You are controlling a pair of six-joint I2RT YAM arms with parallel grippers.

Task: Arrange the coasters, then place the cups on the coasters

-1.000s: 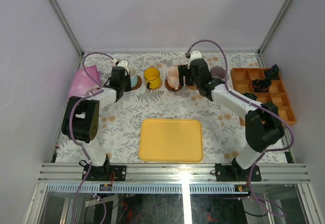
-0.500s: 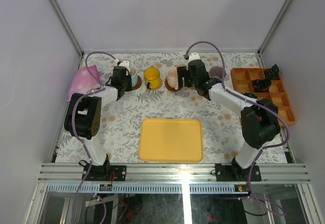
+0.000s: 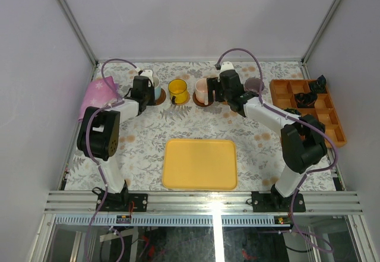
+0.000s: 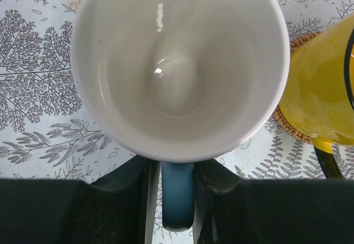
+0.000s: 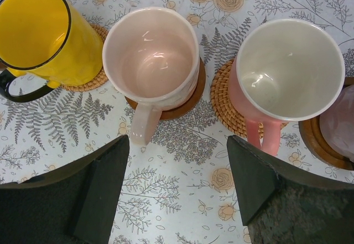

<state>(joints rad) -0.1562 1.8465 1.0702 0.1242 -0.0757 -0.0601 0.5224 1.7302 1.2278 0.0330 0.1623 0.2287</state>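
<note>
My left gripper (image 4: 177,200) is shut on the handle (image 4: 177,191) of the light blue cup (image 4: 180,67), whose white inside fills the left wrist view. In the top view this cup (image 3: 152,85) sits at the back left, over a dark coaster (image 3: 160,96); whether it rests there I cannot tell. The yellow cup (image 5: 47,34) stands on a woven coaster (image 5: 95,79). A pale pink cup (image 5: 150,53) is on a brown coaster (image 5: 187,103), and a pink cup (image 5: 290,69) on a woven coaster (image 5: 223,100). The purple-grey cup (image 5: 338,128) stands on a brown coaster (image 5: 314,141). My right gripper (image 5: 178,188) hangs open just in front of the two pink cups, holding nothing.
A yellow rectangular tray (image 3: 200,164) lies in the middle near the arm bases. An orange compartment box (image 3: 309,110) with dark parts stands at the right edge. A pink cloth (image 3: 98,92) lies at the far left, beside the left arm.
My left gripper has shifted slightly back and right with the blue cup. The right arm's elbow has drawn in a little; its gripper stays open near the pink cups.
</note>
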